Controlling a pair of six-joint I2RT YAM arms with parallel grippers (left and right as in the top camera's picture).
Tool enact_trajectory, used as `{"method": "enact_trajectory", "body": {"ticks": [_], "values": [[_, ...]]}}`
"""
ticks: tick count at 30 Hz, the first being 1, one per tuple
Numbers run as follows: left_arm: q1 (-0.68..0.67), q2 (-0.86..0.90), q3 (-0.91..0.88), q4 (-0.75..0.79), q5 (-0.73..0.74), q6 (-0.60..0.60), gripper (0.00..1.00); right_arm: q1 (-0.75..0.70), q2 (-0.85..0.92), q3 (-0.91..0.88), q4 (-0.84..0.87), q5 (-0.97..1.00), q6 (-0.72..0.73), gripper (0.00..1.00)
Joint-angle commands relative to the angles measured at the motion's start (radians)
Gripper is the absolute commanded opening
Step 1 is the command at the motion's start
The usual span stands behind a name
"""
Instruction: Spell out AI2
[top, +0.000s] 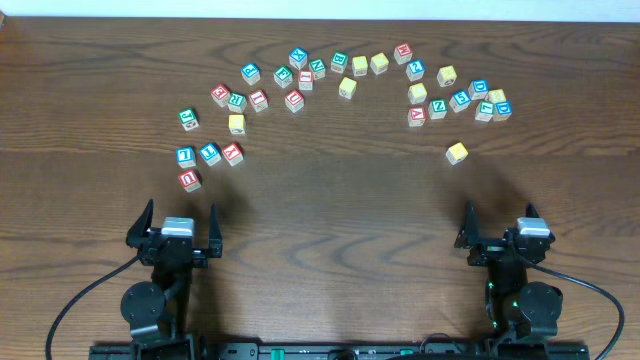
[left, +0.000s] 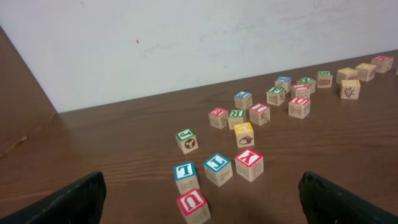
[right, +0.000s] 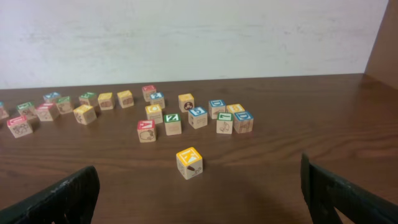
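Many wooden letter blocks with coloured faces lie in a loose arc across the far half of the table (top: 330, 210). A lone yellow block (top: 457, 152) sits nearest my right gripper (top: 498, 228) and shows in the right wrist view (right: 189, 162). A red U block (top: 189, 180) lies just ahead of my left gripper (top: 180, 222) and shows in the left wrist view (left: 193, 205). Both grippers are open, empty and low near the front edge. I cannot pick out the A, I and 2 faces for certain.
Behind the U block are two blue blocks (left: 186, 176) (left: 217, 168) and a red Y block (left: 249, 164). A cluster with a red block (right: 146, 130) and a green Z block (right: 173, 123) lies beyond the yellow block. A white wall (left: 217, 37) backs the table.
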Motion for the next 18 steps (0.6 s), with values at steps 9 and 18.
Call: {"method": "enact_trajectory", "body": {"ticks": [9, 18], "values": [[-0.001, -0.009, -0.010, -0.046, -0.021, 0.002, 0.98, 0.008, -0.004, -0.001, -0.003, 0.001, -0.005, 0.99], [-0.001, -0.009, -0.010, -0.035, 0.009, -0.018, 0.98, 0.007, -0.003, -0.001, 0.034, -0.018, 0.022, 0.99]]}}
